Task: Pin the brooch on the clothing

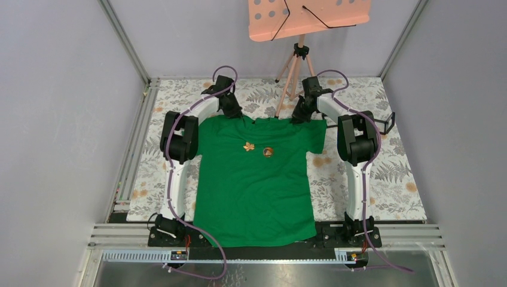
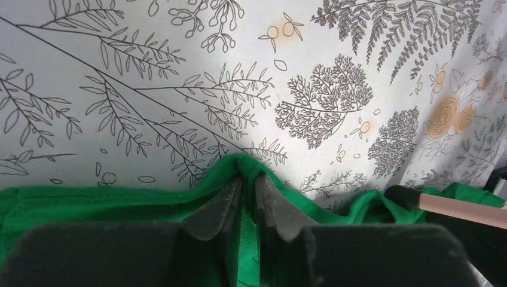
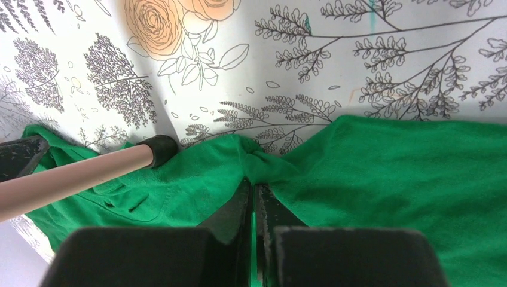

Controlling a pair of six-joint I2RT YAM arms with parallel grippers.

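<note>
The bright green T-shirt [image 1: 257,179] lies flat on the floral table cloth, neck at the far side. Two brooches rest on its chest: a gold leaf-shaped one [image 1: 249,146] and a round brown one [image 1: 268,152]. My left gripper [image 1: 234,113] is shut on a fold of the shirt's far left shoulder; the pinched fabric [image 2: 246,167] bulges over the fingertips. My right gripper [image 1: 299,116] is shut on the far right shoulder edge, with the green cloth [image 3: 263,161] bunched at its tips.
A pink tripod [image 1: 293,69] with a perforated pink board [image 1: 308,18] stands at the back; one leg [image 3: 78,173] crosses by the right gripper and shows in the left wrist view [image 2: 460,206]. The floral cloth [image 1: 382,173] covers the table. Metal rails frame the cell.
</note>
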